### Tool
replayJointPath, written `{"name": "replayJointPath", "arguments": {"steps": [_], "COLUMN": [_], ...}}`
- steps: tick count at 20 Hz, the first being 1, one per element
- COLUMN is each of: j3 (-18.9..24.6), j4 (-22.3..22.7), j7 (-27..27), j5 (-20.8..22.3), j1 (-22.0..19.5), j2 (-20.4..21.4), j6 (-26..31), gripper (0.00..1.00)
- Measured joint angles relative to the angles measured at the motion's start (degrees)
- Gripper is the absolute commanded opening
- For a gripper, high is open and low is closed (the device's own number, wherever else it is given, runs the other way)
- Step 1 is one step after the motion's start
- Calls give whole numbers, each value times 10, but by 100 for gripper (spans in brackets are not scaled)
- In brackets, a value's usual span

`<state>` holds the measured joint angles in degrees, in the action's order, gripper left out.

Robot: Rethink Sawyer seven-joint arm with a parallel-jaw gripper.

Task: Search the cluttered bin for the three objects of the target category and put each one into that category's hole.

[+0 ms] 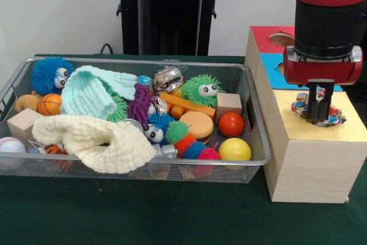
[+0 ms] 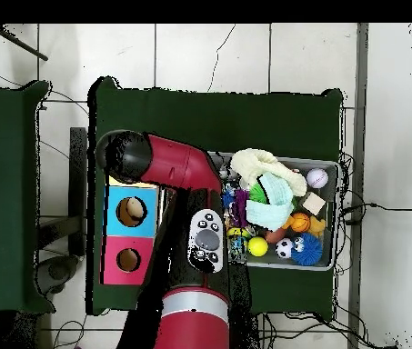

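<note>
Gripper [image 1: 317, 109] pinching a wrapper wad [image 1: 316, 112] at the yellow box's hole [image 1: 319, 116], positioned for dropping in.

We see a silver wire bin [image 1: 255, 107] on a dark green table [image 1: 114, 210]. In it lie a cream cloth [image 1: 94, 139], a mint green cloth [image 1: 92, 90], a fuzzy blue ball [image 1: 49, 74], a red ball [image 1: 231, 124] and a yellow ball [image 1: 234, 150]. The arm [image 1: 327, 4] is red and black. The wrapper wad [image 1: 331, 117] is red, blue, yellow and white. The box tops are yellow [image 1: 355, 127], blue [image 1: 274, 73] and red [image 1: 262, 37].
</note>
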<state>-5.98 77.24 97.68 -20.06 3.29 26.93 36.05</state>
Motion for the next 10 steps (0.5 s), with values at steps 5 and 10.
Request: {"name": "replayJointPath", "arguments": {"steps": [5, 10], "j3": [0, -3], "j4": [-1, -9], "j7": [0, 0], "j5": [-1, 0], "j1": [0, 1], "j2": [-11, -13], "j6": [1, 13], "gripper": [0, 0]}}
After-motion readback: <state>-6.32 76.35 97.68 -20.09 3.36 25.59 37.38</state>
